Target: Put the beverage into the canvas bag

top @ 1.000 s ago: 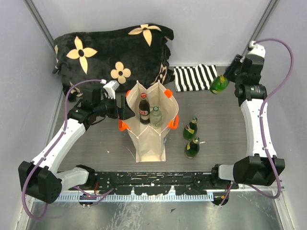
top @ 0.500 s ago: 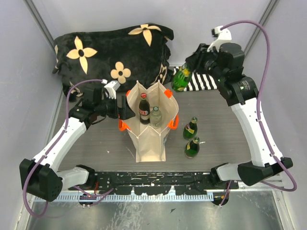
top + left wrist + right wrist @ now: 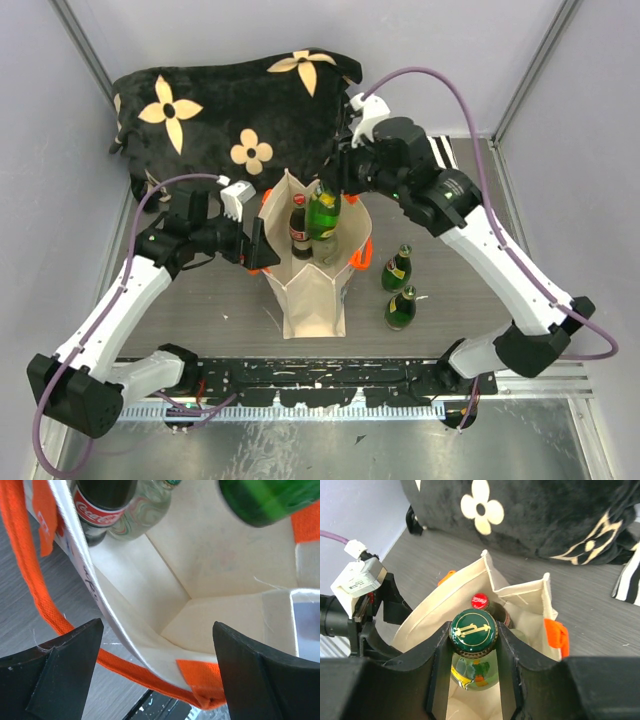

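Observation:
The beige canvas bag (image 3: pixel 312 290) with orange handles stands open at mid-table. A cola bottle (image 3: pixel 299 226) and a clear bottle (image 3: pixel 326 248) stand inside it. My right gripper (image 3: pixel 335 190) is shut on the neck of a green bottle (image 3: pixel 322 212) and holds it upright over the bag's mouth. In the right wrist view its fingers clamp just under the green cap (image 3: pixel 473 631), with the bag (image 3: pixel 520 600) below. My left gripper (image 3: pixel 255 243) is open at the bag's left side, and its jaws straddle the rim (image 3: pixel 145 650) and orange handle (image 3: pixel 30 570).
Two more green bottles (image 3: pixel 398 267) (image 3: pixel 401 308) stand on the table right of the bag. A black flowered cushion (image 3: pixel 235 110) lies along the back. A striped cloth (image 3: pixel 628 582) lies at the back right.
My right arm swung left from the back right corner with the green bottle, which now hangs over the bag's opening. My left gripper stayed at the bag's left rim.

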Available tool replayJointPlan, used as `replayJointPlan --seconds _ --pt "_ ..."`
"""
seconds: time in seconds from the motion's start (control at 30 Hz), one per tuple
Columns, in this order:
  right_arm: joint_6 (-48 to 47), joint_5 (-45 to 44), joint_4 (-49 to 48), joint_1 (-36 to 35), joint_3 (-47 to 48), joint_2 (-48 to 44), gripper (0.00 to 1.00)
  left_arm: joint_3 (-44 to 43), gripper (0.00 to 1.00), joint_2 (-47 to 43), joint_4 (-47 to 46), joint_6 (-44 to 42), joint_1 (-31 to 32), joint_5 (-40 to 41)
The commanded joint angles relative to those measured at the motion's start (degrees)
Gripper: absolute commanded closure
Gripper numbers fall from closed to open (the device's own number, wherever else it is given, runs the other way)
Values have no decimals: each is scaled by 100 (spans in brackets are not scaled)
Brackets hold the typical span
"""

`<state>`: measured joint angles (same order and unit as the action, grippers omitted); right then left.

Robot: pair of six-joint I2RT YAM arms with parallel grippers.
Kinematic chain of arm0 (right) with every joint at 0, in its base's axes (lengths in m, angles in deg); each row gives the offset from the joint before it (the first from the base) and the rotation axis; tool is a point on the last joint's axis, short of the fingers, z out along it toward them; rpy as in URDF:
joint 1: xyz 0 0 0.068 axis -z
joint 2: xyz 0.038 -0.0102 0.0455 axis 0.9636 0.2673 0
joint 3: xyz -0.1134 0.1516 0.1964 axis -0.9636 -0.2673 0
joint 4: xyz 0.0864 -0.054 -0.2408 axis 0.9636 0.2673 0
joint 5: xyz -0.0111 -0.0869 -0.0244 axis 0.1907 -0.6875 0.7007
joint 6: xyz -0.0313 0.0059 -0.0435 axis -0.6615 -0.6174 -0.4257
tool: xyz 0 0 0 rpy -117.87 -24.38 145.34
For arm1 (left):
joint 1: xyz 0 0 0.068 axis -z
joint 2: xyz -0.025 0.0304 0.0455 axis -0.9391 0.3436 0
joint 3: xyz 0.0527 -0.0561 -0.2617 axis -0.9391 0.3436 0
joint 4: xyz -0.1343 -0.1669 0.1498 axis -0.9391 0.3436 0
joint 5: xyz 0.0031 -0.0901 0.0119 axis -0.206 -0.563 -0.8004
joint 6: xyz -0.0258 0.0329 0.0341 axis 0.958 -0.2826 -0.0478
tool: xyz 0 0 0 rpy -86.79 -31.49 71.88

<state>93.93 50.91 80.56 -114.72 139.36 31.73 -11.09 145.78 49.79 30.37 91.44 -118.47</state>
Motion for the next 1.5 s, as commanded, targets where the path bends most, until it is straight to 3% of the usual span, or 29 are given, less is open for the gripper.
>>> replayJointPlan --seconds 0.0,0.37,0.67,1.47 --pt "-12 -225 -1105 -302 113 53 99 22 2 -284 520 -313 51 -335" --pt "-442 -578 -1585 -1093 -262 614 99 119 2 -511 937 -610 114 -626" --pt "-798 -1043 -2466 -1463 -1297 696 99 79 2 -396 963 -776 114 -796" --pt "-1099 -1621 -3907 -1491 -3031 738 99 -223 2 5 1051 -972 114 -1029"
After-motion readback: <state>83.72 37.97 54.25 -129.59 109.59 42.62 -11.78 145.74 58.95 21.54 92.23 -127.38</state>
